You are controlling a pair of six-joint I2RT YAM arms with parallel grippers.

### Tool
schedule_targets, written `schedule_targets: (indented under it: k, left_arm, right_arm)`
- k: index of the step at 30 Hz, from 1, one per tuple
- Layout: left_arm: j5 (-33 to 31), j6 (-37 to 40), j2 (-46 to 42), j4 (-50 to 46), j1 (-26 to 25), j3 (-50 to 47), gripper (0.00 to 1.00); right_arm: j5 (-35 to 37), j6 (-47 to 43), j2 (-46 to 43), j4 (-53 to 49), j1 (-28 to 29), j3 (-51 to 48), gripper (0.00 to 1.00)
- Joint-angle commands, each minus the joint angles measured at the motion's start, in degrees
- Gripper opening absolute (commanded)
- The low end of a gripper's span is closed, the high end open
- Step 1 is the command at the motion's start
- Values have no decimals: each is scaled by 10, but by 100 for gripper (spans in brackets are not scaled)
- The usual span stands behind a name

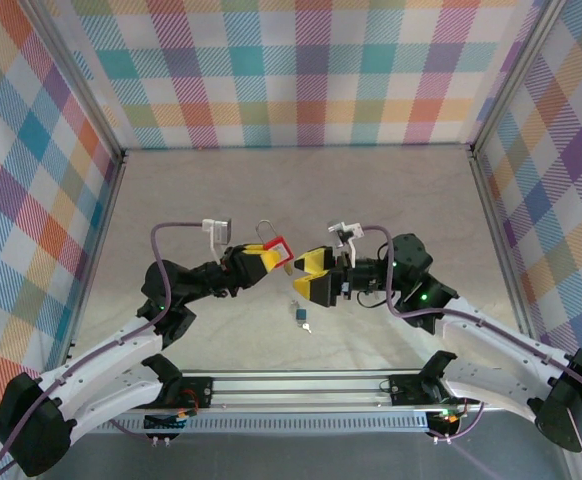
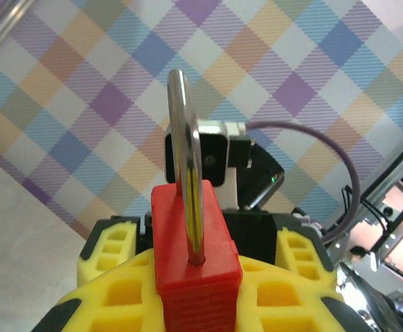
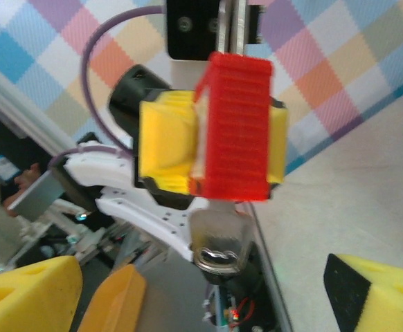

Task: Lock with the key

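The red plastic padlock (image 1: 274,248) hangs above the middle of the grey table (image 1: 391,190), clenched by its ribbed body between the yellow padded fingers (image 2: 111,277) of the left gripper (image 1: 261,260). From the top camera its long axis runs on a slant. The silver steel shackle (image 1: 264,228) points toward the far wall, and the keyhole end faces the right gripper (image 1: 309,276). In the left wrist view the shackle stands straight up out of the body, seen nearly edge-on, so the shape of its loop is hard to read.

In the right wrist view a silver metal key (image 3: 219,242) sticks out of the lower end of the padlock, its head blurred and its blade hidden. The right gripper's jaws are spread wide with nothing between them, just beside the padlock. Its yellow fingertips (image 3: 28,290) are cut off at the bottom edge.

A small blue-and-metal object (image 1: 299,314) lies on the table below the two grippers, too small to identify.
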Motion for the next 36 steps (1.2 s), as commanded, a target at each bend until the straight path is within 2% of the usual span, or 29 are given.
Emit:
schedule_targets:
  k: [1,4,8,12,17,19,21,25,29,30,36]
  left_arm:
    - [43,-13,-6,11,0,29,0]
    - [49,-19,-2,15,0,30,0]
    - [46,-23,0,23,0,27,0]
    - [55,-30,10,31,0,32,0]
    - [58,-30,17,34,0,28,0]
    - [58,-30,18,35,0,28,0]
    - [57,-26,18,31,0,30,0]
    - [55,-19,18,19,1,33,0]
    - [49,-12,17,0,1,35,0]
    - [46,-10,16,-7,1,36,0]
    - [43,9,7,-88,1,59,0]
  right_arm:
    - [-75,51,22,64,-11,26,86]
    - [-94,54,32,77,-12,29,77]
    - [-97,55,45,76,-12,31,75]
    - [-97,62,50,83,-12,31,67]
    - [-93,62,56,87,-12,34,38]
    - [-95,62,59,87,-11,35,34]
    - [-101,65,62,93,-11,33,25]
    - [-107,65,66,92,-11,30,21]
    - [-101,49,60,65,-11,34,8]
    - [-92,36,55,41,-11,37,2]
    - [-59,-34,43,-61,-11,45,0]
